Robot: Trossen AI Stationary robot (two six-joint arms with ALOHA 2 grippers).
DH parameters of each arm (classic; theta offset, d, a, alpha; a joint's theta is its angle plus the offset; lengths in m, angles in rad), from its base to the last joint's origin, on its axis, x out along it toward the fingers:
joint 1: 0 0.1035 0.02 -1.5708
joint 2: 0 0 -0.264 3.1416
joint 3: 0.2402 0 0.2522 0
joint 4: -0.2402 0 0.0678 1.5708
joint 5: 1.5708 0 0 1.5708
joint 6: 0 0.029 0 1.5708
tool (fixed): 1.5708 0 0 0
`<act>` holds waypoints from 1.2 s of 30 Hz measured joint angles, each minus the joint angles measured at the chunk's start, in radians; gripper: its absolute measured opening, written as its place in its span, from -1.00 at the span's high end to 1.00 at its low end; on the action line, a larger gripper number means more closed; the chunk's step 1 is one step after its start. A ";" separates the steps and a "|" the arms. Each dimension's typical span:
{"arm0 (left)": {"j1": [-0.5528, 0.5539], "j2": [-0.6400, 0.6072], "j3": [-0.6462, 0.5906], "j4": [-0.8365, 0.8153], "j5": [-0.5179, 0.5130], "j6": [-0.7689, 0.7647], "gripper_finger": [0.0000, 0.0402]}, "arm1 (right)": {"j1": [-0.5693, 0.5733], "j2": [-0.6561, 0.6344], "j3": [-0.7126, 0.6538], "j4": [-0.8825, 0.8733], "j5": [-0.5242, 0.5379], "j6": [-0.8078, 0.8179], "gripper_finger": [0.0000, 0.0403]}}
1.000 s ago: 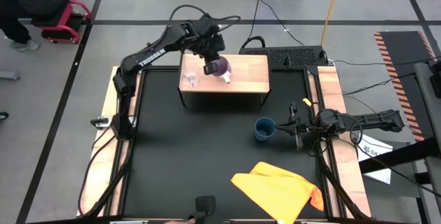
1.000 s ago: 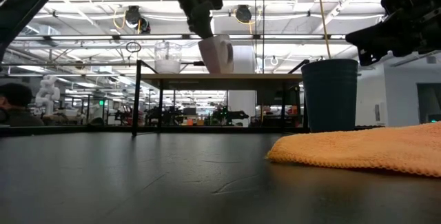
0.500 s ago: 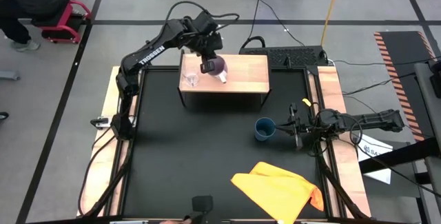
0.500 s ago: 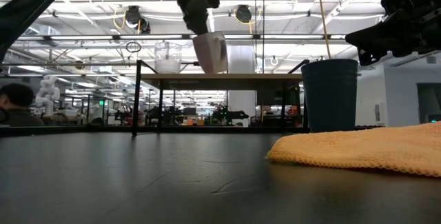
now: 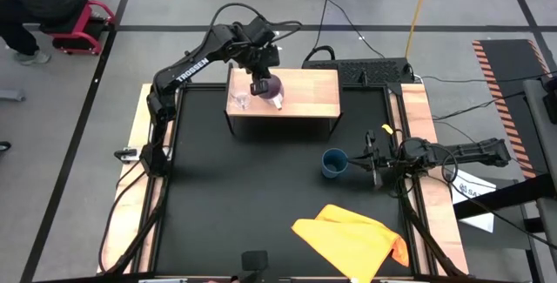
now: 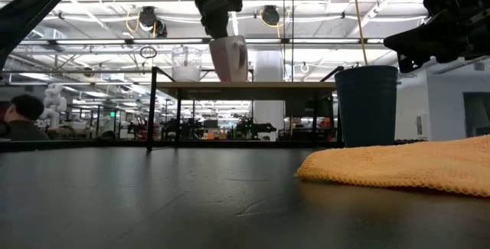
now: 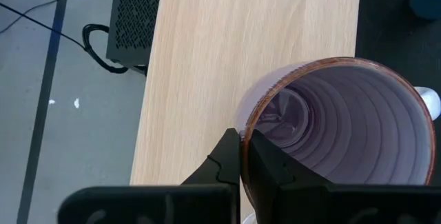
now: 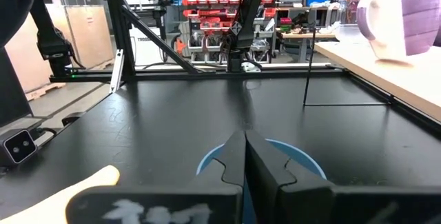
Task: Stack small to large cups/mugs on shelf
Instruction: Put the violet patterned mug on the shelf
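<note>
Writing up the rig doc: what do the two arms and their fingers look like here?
Both are dark, jointed arms. The left arm carries white TROSSEN lettering along one link, and black cables loop over its wrist. The right arm is the same dark build with cables trailing along it. Each gripper ends in two dark, angular fingers, seen on the left gripper and the right gripper.

Two black jointed arms, white "TROSSEN" lettering, black cables.

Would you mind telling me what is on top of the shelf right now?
A tiny clear glass stands on the shelf. The light purple mug hangs above it, its rim pinched by the left pincer. The wood beneath them is visible.
</note>
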 joint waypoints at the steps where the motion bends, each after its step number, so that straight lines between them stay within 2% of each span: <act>1: 0.000 0.000 0.000 0.000 0.001 0.000 0.96 | 0.000 0.000 0.000 0.000 0.000 0.001 1.00; 22: -0.006 0.043 0.001 0.026 0.022 0.023 0.96 | 0.000 0.011 0.000 -0.009 -0.002 0.004 1.00; 29: -0.013 0.045 0.000 0.030 -0.001 0.046 0.96 | 0.000 0.014 0.000 -0.007 -0.002 -0.002 1.00; 36: -0.016 0.055 -0.005 0.064 -0.043 0.054 0.78 | 0.000 0.016 0.000 -0.007 -0.002 0.000 1.00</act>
